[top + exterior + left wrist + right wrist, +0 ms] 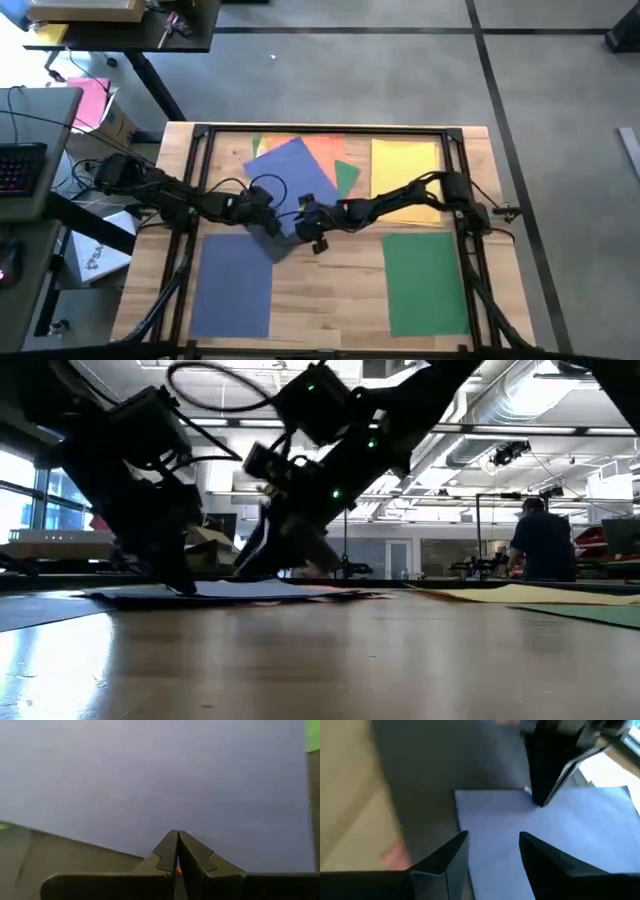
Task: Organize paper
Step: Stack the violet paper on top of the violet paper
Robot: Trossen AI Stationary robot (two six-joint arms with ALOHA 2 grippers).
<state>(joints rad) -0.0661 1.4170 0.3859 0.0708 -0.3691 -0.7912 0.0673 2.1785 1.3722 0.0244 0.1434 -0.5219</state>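
Paper, coloured sheets: the left gripper (268, 222) had its fingers (170, 851) pressed together on the corner of a tilted blue sheet (290, 180) at the table's (330, 285) centre, with the right gripper (305, 215) spread wide just beside it over the same sheet. Beneath that sheet lay orange (322, 150), green (347, 176) and dark grey (270, 245) sheets. Apart lay a yellow sheet (404, 165), a green sheet (425, 280) and a blue sheet (235, 280).

Right gripper (492, 852), fingers (445, 860) apart over blue sheet (560, 825); beyond, perhaps the left gripper (542, 795).
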